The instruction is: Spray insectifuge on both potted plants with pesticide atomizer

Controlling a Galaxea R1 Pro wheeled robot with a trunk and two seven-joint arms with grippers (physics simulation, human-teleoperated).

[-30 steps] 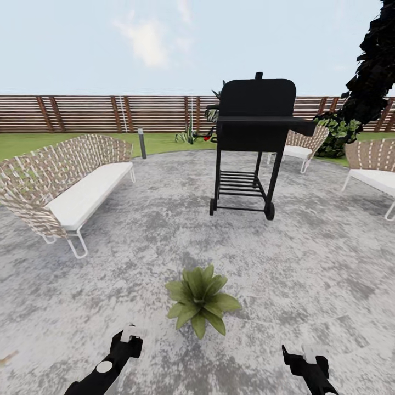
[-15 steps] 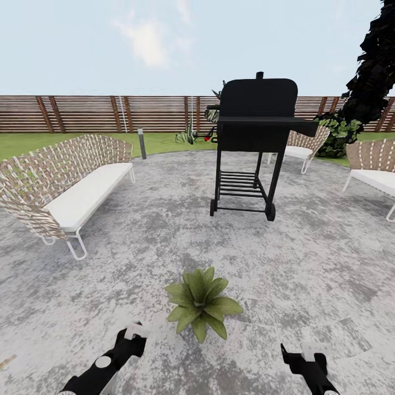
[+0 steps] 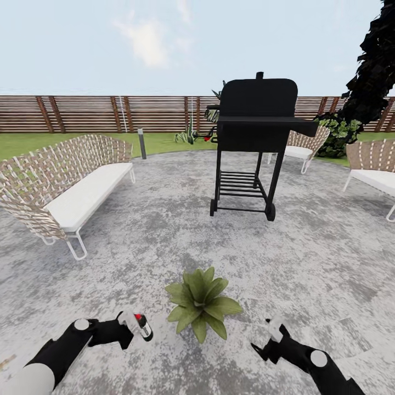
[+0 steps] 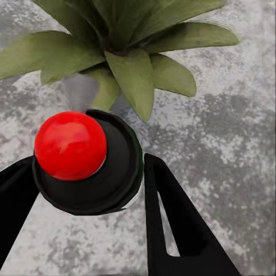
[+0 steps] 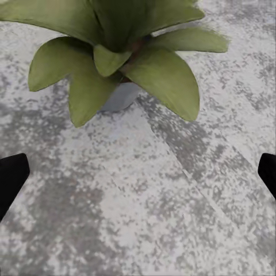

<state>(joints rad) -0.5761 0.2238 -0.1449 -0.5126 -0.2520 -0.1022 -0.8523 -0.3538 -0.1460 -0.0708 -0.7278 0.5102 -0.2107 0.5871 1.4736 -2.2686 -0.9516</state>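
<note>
The pesticide atomizer [image 4: 89,167] sits clamped between the two black fingers [image 4: 172,221] of the left end effector [image 3: 131,328]. Seen along those fingers, it is a dark round body with a red ball-shaped top; in the head view it shows as a small dark bottle [image 3: 144,326] with a red tip, held roughly upright beside the potted plant [image 3: 201,302].

That potted plant, a low rosette of broad pointed green leaves, stands just beyond the held atomizer on the mottled grey paving [image 3: 307,258], between the two end effectors. Its small grey pot [image 5: 121,96] shows under the leaves in the right wrist view. No white specks can be made out on the leaves.

The right end effector [image 3: 272,337] hangs on the plant's other side, near it but apart, with its fingers spread wide and nothing between them.

Farther ahead of both end effectors stands a black grill [image 3: 257,140] on wheels. A wicker sofa [image 3: 66,189] with a white cushion lies ahead on the left arm's side, wicker chairs [image 3: 376,170] on the right arm's side, with lawn [image 3: 159,141] and a wooden slat fence [image 3: 109,113] behind.
</note>
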